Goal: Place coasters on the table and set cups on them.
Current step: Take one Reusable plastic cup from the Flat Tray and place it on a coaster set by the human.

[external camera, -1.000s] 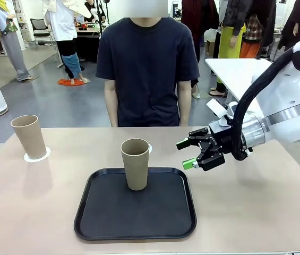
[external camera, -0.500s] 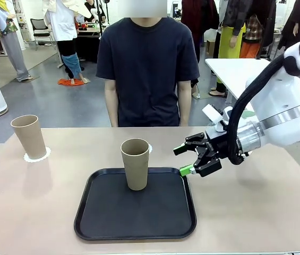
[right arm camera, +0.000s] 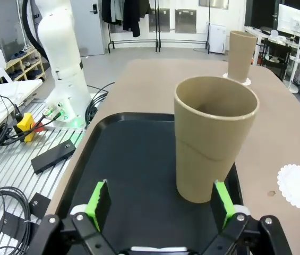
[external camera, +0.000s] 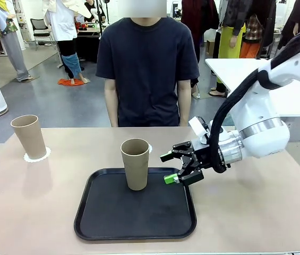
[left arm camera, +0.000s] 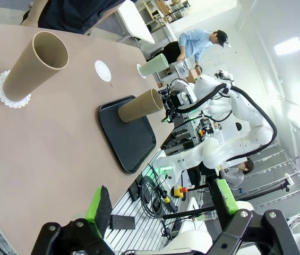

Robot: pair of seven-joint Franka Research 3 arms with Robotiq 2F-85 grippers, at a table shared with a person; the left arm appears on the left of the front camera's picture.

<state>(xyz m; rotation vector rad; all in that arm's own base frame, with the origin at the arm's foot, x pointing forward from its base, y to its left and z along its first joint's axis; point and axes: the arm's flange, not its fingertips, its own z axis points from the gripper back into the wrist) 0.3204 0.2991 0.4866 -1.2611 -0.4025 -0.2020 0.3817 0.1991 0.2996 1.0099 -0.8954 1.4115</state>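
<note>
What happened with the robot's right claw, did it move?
Yes. The right gripper has moved left and slightly down, toward the tan cup standing on the black tray, which has stayed put.

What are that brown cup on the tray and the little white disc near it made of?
The cup looks like matte tan cardboard or plastic: dull, no shine. The disc looks like thin white paper: flat, lacy scalloped edge.

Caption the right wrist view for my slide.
Open right gripper facing a tan cup on the black tray, a bare coaster lying beside the tray.
</note>
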